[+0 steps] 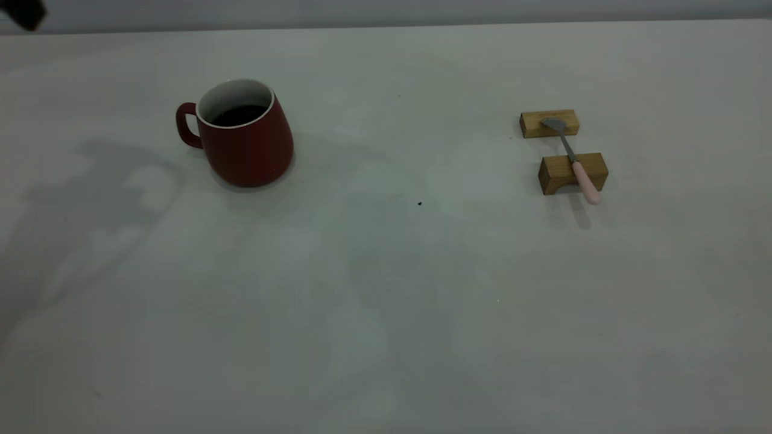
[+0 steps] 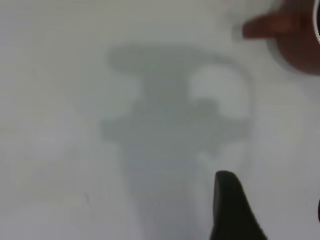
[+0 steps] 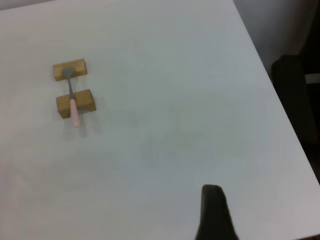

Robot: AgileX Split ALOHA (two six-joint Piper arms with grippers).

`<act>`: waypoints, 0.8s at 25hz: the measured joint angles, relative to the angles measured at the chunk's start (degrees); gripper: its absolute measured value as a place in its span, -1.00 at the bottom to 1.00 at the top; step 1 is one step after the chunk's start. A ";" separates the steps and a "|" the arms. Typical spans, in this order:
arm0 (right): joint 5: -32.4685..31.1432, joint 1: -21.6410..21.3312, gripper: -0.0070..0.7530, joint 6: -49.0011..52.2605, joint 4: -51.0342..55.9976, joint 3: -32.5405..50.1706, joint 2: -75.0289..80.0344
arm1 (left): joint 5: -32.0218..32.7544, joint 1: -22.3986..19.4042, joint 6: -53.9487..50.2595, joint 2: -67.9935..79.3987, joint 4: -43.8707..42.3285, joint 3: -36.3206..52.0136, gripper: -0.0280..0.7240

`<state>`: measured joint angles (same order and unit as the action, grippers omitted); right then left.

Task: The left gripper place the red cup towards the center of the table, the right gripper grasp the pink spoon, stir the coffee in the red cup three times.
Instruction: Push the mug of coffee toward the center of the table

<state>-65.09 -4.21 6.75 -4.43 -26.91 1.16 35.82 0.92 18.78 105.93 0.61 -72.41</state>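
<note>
The red cup (image 1: 247, 141) stands upright on the table (image 1: 386, 289) at the left, handle pointing left, with dark coffee (image 1: 239, 114) inside. In the left wrist view only its blurred handle and side (image 2: 292, 37) show, well ahead of my left gripper (image 2: 272, 192), which is open and empty above the bare tabletop. The pink spoon (image 1: 578, 166) lies across two tan wooden blocks at the right, bowl on the far block. In the right wrist view the pink spoon (image 3: 73, 102) is far from my right gripper (image 3: 265, 205), which is open; a single finger (image 3: 212, 212) shows.
The far wooden block (image 1: 549, 123) and the near one (image 1: 572, 173) carry the spoon. A dark piece of the left arm (image 1: 23, 12) shows at the top left corner. A tiny dark speck (image 1: 420, 204) marks mid-table. The table's edge (image 3: 280, 100) runs beside the right gripper.
</note>
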 joint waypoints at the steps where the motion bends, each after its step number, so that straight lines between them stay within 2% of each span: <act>1: 0.00 0.00 0.51 0.00 0.00 0.00 0.00 | -0.06 0.14 2.43 2.33 0.00 -2.16 0.36; 6: 0.00 0.00 0.51 0.00 0.00 0.00 0.00 | 0.48 0.64 14.05 13.75 0.05 -11.72 0.36; 12: 0.00 0.00 0.51 0.00 0.00 0.00 0.00 | 0.41 1.67 35.34 23.94 0.85 -17.75 0.36; 20: 0.00 0.00 0.51 0.00 0.00 0.00 0.00 | -1.76 1.98 59.26 29.37 11.81 -20.04 0.36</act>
<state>-65.09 -4.21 6.75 -4.43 -26.91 1.16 34.06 2.91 78.04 135.30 12.41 -92.45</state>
